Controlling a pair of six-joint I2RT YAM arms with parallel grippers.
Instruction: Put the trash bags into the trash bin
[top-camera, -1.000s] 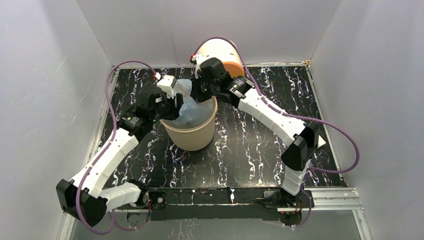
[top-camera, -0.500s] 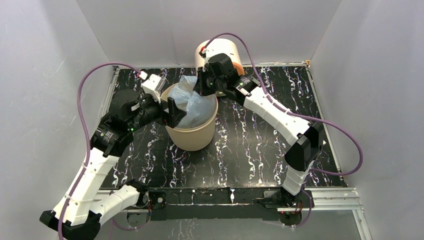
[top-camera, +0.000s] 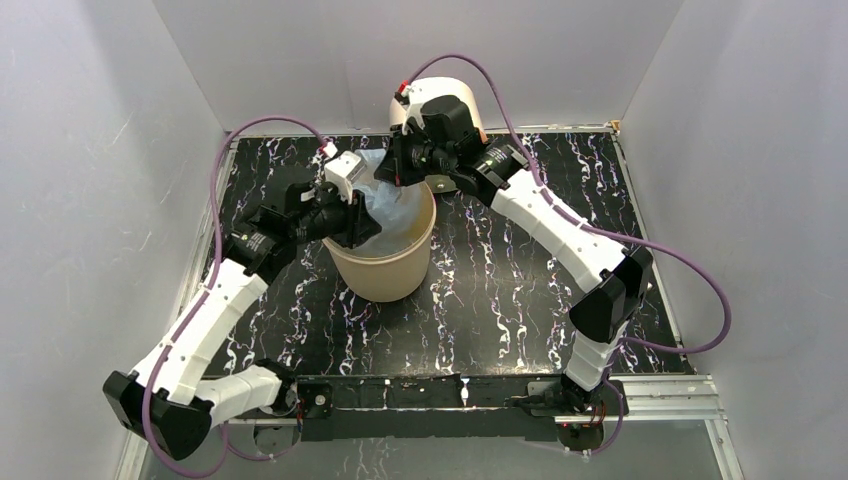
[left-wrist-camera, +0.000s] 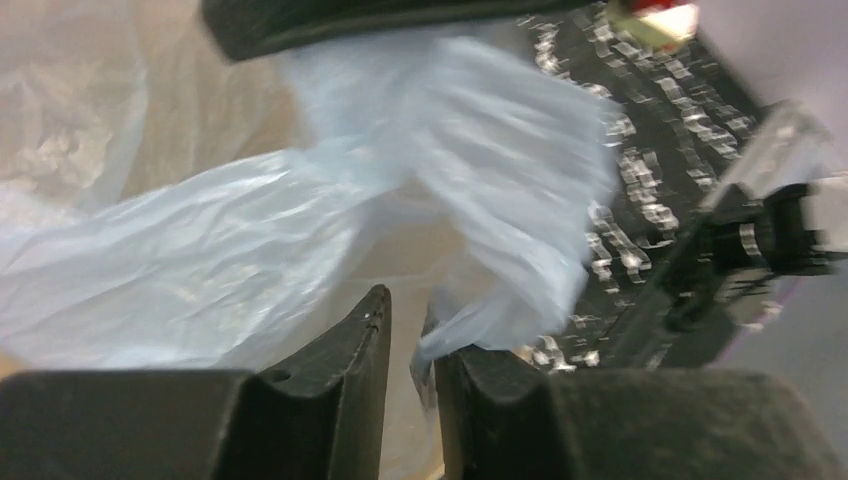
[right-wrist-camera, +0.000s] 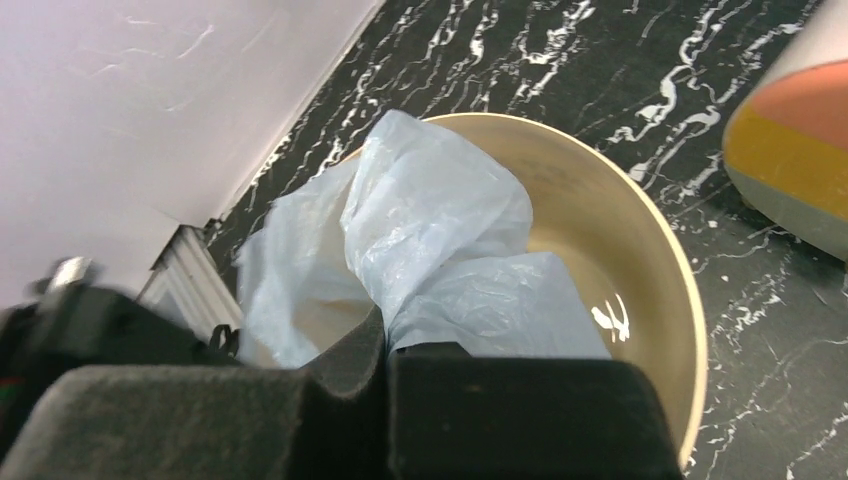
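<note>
trash bag (right-wrist-camera: 430, 220): left gripper (left-wrist-camera: 405, 312) back over it, jaws narrower.

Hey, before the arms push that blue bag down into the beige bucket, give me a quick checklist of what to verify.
1. Position of the trash bag over the mouth of the trash bin: ok.
2. Bag fully inside: not ok; film bunches up above the rim.
3. Grip of the right fingers: ok; shut with film pinched between them.
4. Grip of the left fingers: cannot tell; nearly closed, film at the gap, view blurred.
5. Bin upright on the table: ok.
6. The orange-fronted cylinder apart from the bin: ok.
</note>
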